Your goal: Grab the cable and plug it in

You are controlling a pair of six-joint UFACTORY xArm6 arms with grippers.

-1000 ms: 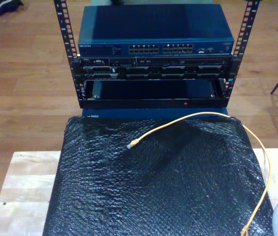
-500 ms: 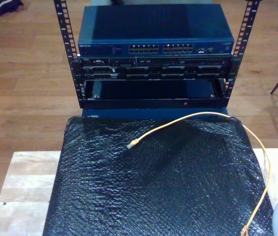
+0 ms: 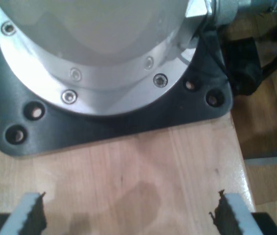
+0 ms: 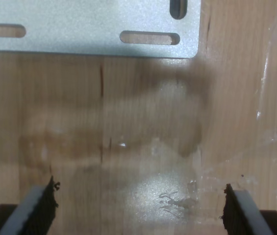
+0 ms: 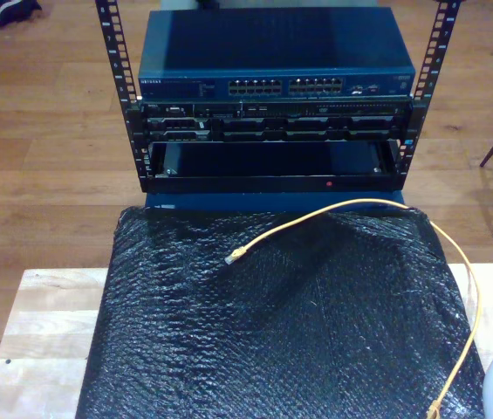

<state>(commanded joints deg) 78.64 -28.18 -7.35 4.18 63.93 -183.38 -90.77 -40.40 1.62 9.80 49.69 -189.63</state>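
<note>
Currently my first gripper [image 3: 128,215] and my second gripper [image 4: 140,208] both gape wide, empty, above bare wood. Cable [image 5: 351,206] lies on black mat [image 5: 272,340], plug [image 5: 233,257] toward exterior view's left, near the rack [image 5: 272,131].

The exterior view looks steeply down from the near end of a wooden table [image 5: 41,323], across a black mat [image 5: 272,332], toward a network rack [image 5: 272,96] on the far side. The first wrist view hangs close above bare wood just ahead of my first gripper [image 3: 128,218], facing a round arm base on a black plate [image 3: 104,122]. The second wrist view sits equally close over wood ahead of my second gripper [image 4: 140,208], facing a slotted metal bracket [image 4: 89,24]; the tabletop is common to all three.
</note>
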